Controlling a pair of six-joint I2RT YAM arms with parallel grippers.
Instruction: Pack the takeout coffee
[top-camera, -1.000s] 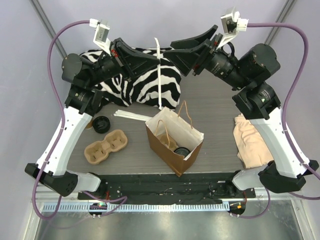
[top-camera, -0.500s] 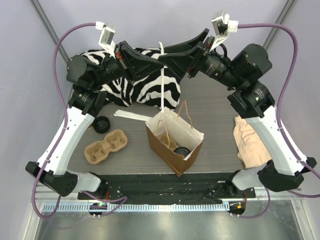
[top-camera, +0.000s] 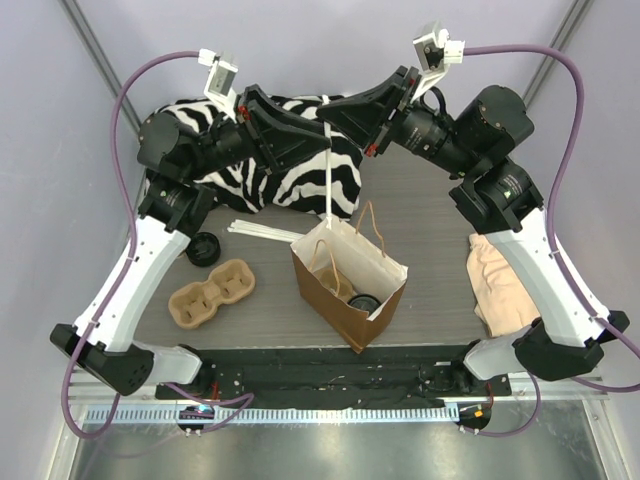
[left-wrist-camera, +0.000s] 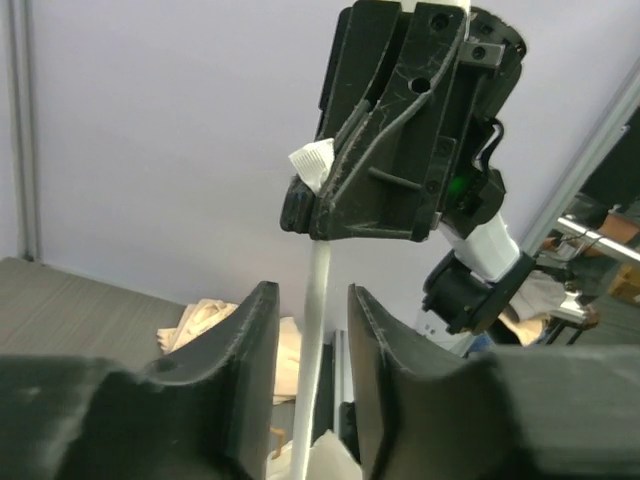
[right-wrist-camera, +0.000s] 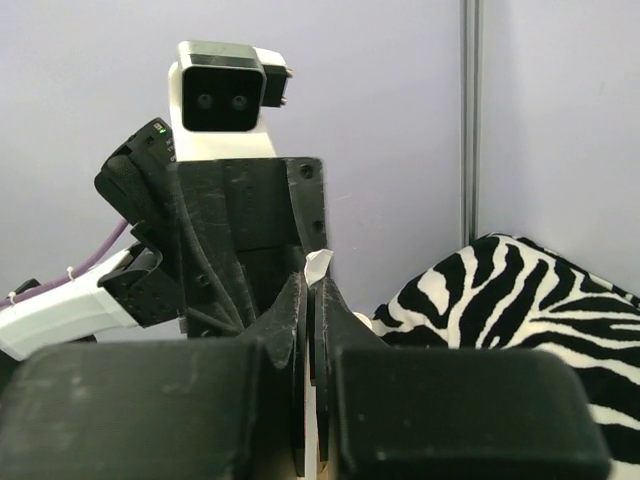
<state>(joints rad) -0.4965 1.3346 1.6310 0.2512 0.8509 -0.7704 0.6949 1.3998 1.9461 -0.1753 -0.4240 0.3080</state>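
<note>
A brown paper bag (top-camera: 335, 290) stands open at the table's front centre. Inside it shows the round black lid of the takeout coffee (top-camera: 363, 300); the cup's body is hidden by the bag wall. Above the bag a long white wrapped straw (top-camera: 328, 185) hangs upright. My right gripper (top-camera: 332, 112) is shut on the straw's top end (right-wrist-camera: 318, 267), flat pads pressed together (right-wrist-camera: 312, 285). My left gripper (top-camera: 322, 140) faces it, open; the straw (left-wrist-camera: 315, 330) passes between its fingers (left-wrist-camera: 312, 292) with a gap on each side.
A zebra-print cloth (top-camera: 290, 175) lies at the back. Several white straws (top-camera: 262, 231) lie left of the bag. A pulp cup carrier (top-camera: 210, 292) and a black lid (top-camera: 203, 248) sit at front left, and a beige cloth (top-camera: 505, 285) at the right edge.
My right gripper has closed onto the straw's top. My left gripper's jaws have parted from the straw. My left arm and the straw shifted slightly right, over the bag.
</note>
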